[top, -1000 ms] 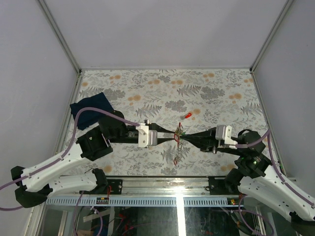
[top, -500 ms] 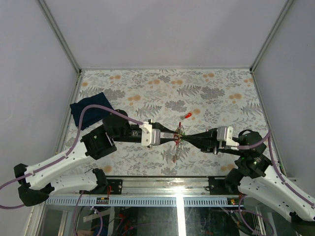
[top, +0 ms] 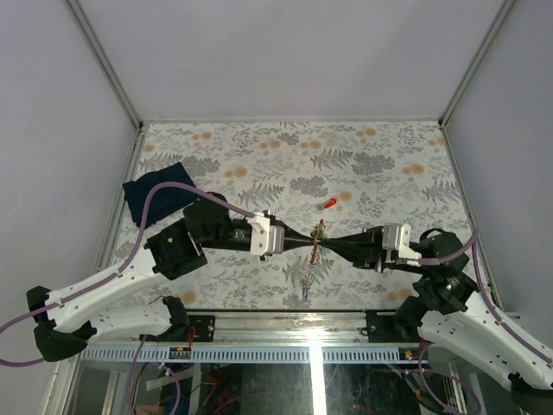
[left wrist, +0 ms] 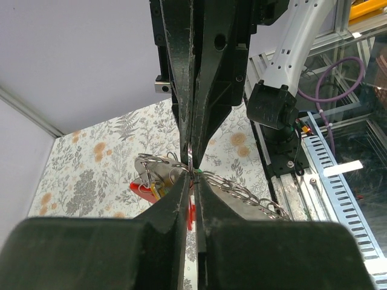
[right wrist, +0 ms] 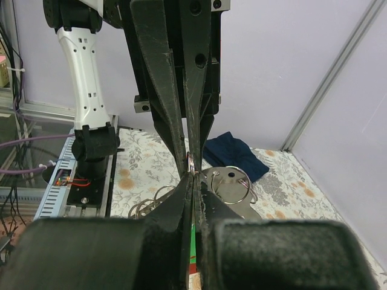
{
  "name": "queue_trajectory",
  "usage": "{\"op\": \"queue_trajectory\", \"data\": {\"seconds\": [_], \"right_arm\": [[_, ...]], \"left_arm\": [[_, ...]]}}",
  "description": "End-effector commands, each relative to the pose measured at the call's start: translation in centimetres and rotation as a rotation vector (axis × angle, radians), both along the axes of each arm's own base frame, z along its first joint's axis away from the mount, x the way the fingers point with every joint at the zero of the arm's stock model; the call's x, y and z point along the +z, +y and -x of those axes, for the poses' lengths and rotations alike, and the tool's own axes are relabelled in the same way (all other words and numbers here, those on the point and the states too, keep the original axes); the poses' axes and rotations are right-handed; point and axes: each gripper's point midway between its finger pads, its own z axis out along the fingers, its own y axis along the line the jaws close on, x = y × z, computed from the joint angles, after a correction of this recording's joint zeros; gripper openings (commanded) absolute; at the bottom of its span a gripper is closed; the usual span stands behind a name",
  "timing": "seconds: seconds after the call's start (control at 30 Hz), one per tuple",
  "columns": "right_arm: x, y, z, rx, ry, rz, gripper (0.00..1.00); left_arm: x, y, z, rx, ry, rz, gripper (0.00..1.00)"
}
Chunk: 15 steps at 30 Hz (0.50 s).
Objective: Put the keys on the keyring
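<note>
The keyring [top: 316, 235] hangs in mid-air between my two grippers, above the table's near middle. Its thin metal ring [left wrist: 190, 161] is pinched from both sides: my left gripper [left wrist: 192, 176] is shut on it from below in the left wrist view, and my right gripper [right wrist: 193, 178] is shut on it too. The flat grey fob [right wrist: 233, 190] juts out sideways with a larger ring through it. A yellow tag [left wrist: 156, 191] sits against the fob. A chain of small rings [top: 308, 278] dangles below. One red-tagged key [top: 329, 204] lies loose on the table beyond.
A folded dark blue cloth [top: 158, 198] lies at the table's left edge. The floral tablecloth [top: 380, 164] is walled by grey panels on three sides. Both arms meet tip to tip over the near middle.
My left gripper has shut on the ring and its arm has edged right. The hanging chain has swung a little lower. The right gripper has stayed shut.
</note>
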Motion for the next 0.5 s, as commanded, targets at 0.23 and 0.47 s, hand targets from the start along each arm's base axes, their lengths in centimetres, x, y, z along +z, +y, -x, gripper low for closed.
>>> {"op": "queue_trajectory", "data": {"seconds": [0.23, 0.47], "right_arm": [[1.2, -0.8, 0.6, -0.015, -0.054, -0.004, 0.17], [0.7, -0.8, 0.6, -0.015, -0.068, 0.048, 0.25]], "left_arm": [[2.4, -0.2, -0.8, 0.023, -0.069, 0.047, 0.0], [1.7, -0.1, -1.7, 0.04, -0.174, -0.001, 0.0]]}}
